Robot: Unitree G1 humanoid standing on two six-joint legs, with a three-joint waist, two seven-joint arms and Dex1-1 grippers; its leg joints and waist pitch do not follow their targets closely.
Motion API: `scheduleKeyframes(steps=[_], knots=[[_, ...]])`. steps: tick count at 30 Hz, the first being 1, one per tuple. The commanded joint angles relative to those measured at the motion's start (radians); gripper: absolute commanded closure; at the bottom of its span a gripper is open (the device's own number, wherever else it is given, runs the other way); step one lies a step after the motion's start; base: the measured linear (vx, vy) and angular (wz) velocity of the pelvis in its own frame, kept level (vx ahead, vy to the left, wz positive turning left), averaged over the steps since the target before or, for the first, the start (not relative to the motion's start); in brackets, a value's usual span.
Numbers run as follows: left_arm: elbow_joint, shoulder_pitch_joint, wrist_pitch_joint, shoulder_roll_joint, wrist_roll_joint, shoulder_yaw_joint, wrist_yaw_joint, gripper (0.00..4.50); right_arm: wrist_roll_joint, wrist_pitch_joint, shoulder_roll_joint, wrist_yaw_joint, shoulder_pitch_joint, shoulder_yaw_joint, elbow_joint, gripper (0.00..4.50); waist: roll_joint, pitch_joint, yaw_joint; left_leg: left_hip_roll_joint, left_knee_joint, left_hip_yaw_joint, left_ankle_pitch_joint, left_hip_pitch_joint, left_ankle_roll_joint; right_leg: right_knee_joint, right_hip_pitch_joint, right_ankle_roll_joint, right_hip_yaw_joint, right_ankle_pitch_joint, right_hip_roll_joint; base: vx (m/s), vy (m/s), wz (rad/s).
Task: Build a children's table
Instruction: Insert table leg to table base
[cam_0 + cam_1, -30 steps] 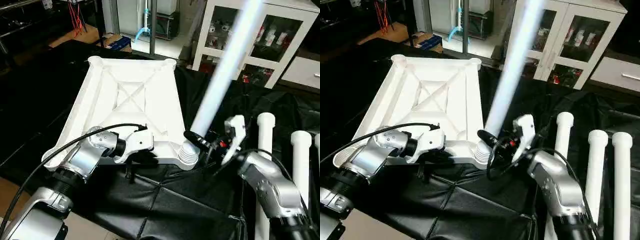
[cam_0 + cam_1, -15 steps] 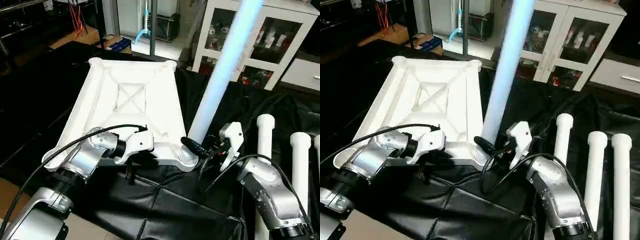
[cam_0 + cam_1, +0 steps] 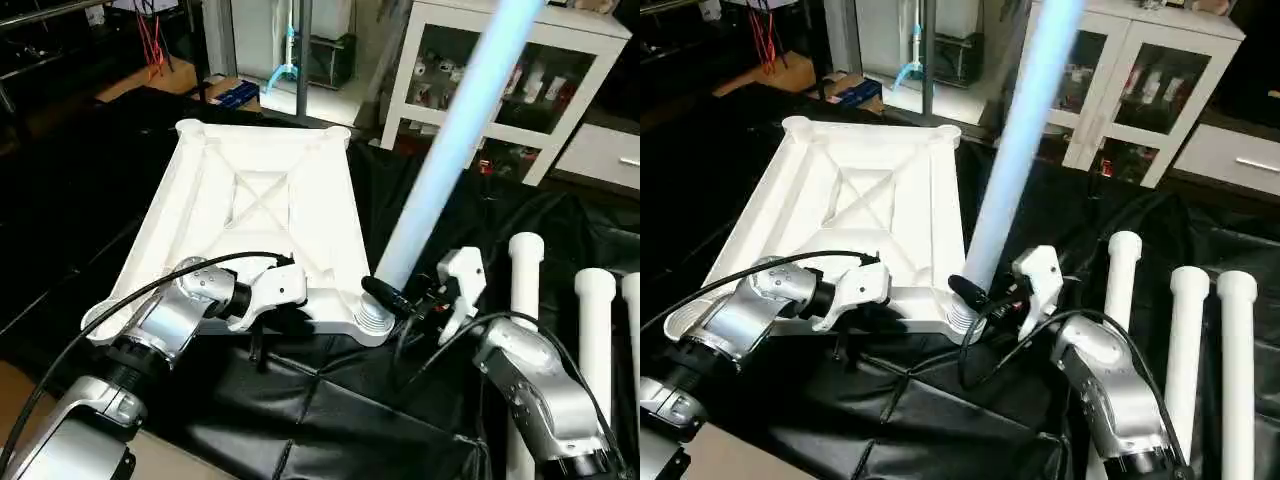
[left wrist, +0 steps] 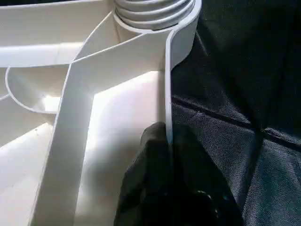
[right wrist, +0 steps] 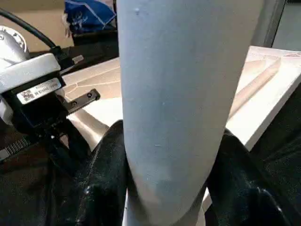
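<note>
Leg (image 3: 440, 170) base dropped into corner socket (image 3: 374, 318); right gripper (image 3: 400, 300) grasping leg, left gripper (image 4: 167, 141) clenched on tabletop (image 3: 250, 220) rim

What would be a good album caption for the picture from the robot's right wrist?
The right gripper clamps a white tube leg beside the upturned tabletop.

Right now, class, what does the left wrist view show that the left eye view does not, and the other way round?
Left wrist view: up close, the left jaws pinch the thin edge wall of the tabletop, one finger on each side. Left eye view: the right jaws grip the tilted leg; three spare legs lie to the right. Shared: the ridged ring at the tabletop's near corner.
</note>
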Motion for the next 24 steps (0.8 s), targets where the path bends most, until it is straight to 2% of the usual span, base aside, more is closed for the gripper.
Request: scheduleKeyframes(steps=[1,4,7,9,11,14,16,18,19,21,22,24], knots=[[-0.002,0.003,-0.003,0.007,0.005,-0.001,-0.002,4.49,-0.084,0.148,-0.045,-0.004,0.04,0.046,0.16,2.65,0.021,-0.021,-0.013,0.085,-0.109,-0.049,-0.358,0.012,-0.04,-0.089,0.016,-0.183,0.055,-0.381,-0.092,0.0,0.0,0.0],[0.001,0.0,-0.004,0.005,0.005,-0.002,-0.002,4.49,-0.09,0.18,-0.059,0.016,0.024,0.07,0.165,2.65,0.022,-0.02,-0.023,0.085,-0.112,-0.055,-0.406,0.015,-0.05,-0.093,0.017,-0.174,0.054,-0.422,-0.092,0.0,0.0,0.0],[0.004,-0.002,-0.004,0.003,0.007,-0.003,0.0,4.49,-0.101,0.195,-0.07,0.033,0.027,0.095,0.174,2.65,0.023,-0.021,-0.022,0.086,-0.112,-0.052,-0.382,0.014,-0.047,-0.093,0.017,-0.18,0.058,-0.388,-0.094,0.0,0.0,0.0],[0.003,-0.001,-0.003,0.002,0.006,-0.003,0.0,4.49,-0.103,0.191,-0.065,0.024,0.033,0.092,0.181,2.65,0.019,-0.022,-0.022,0.086,-0.111,-0.051,-0.378,0.015,-0.047,-0.093,0.016,-0.183,0.058,-0.382,-0.094,0.0,0.0,0.0],[0.001,0.0,-0.002,0.003,0.006,-0.003,0.0,4.49,-0.098,0.195,-0.064,0.02,0.043,0.093,0.182,2.65,0.019,-0.022,-0.022,0.086,-0.113,-0.053,-0.369,0.011,-0.045,-0.092,0.019,-0.183,0.059,-0.383,-0.097,0.0,0.0,0.0],[-0.004,0.003,0.001,0.004,0.004,-0.003,0.0,4.49,-0.091,0.184,-0.063,0.012,0.058,0.09,0.178,2.65,0.018,-0.019,-0.023,0.088,-0.115,-0.055,-0.405,0.014,-0.05,-0.096,0.013,-0.169,0.058,-0.431,-0.096,0.0,0.0,0.0],[-0.003,0.004,0.0,0.007,0.003,-0.002,-0.002,4.49,-0.069,0.155,-0.037,-0.016,0.074,0.056,0.177,2.65,0.019,-0.017,-0.023,0.088,-0.117,-0.056,-0.43,0.015,-0.055,-0.099,0.009,-0.163,0.059,-0.446,-0.095,0.0,0.0,0.0],[-0.003,0.004,0.0,0.007,0.003,-0.002,-0.002,4.49,-0.058,0.157,-0.032,-0.018,0.08,0.048,0.172,2.65,0.019,-0.018,-0.024,0.087,-0.117,-0.057,-0.439,0.016,-0.057,-0.1,0.008,-0.158,0.059,-0.458,-0.096,0.0,0.0,0.0],[-0.002,0.003,0.0,0.008,0.004,-0.002,-0.003,4.49,-0.056,0.16,-0.031,-0.018,0.083,0.047,0.17,2.65,0.023,-0.017,-0.024,0.087,-0.119,-0.059,-0.444,0.015,-0.058,-0.101,0.009,-0.156,0.059,-0.462,-0.097,0.0,0.0,0.0],[0.001,0.002,-0.001,0.008,0.004,-0.002,-0.004,4.49,-0.061,0.159,-0.036,-0.011,0.091,0.055,0.172,2.65,0.021,-0.017,-0.026,0.087,-0.12,-0.059,-0.455,0.016,-0.059,-0.103,0.008,-0.149,0.058,-0.473,-0.095,0.0,0.0,0.0],[0.002,0.001,-0.002,0.007,0.005,-0.003,-0.004,4.49,-0.068,0.159,-0.038,-0.013,0.093,0.06,0.177,2.65,0.023,-0.016,-0.027,0.087,-0.121,-0.059,-0.463,0.019,-0.059,-0.106,0.005,-0.147,0.057,-0.482,-0.095,0.0,0.0,0.0],[0.002,0.001,-0.002,0.007,0.005,-0.003,-0.004,4.49,-0.071,0.164,-0.038,-0.016,0.092,0.062,0.181,2.65,0.022,-0.019,-0.029,0.086,-0.122,-0.058,-0.454,0.021,-0.058,-0.107,0.008,-0.148,0.056,-0.466,-0.094,0.0,0.0,0.0]])
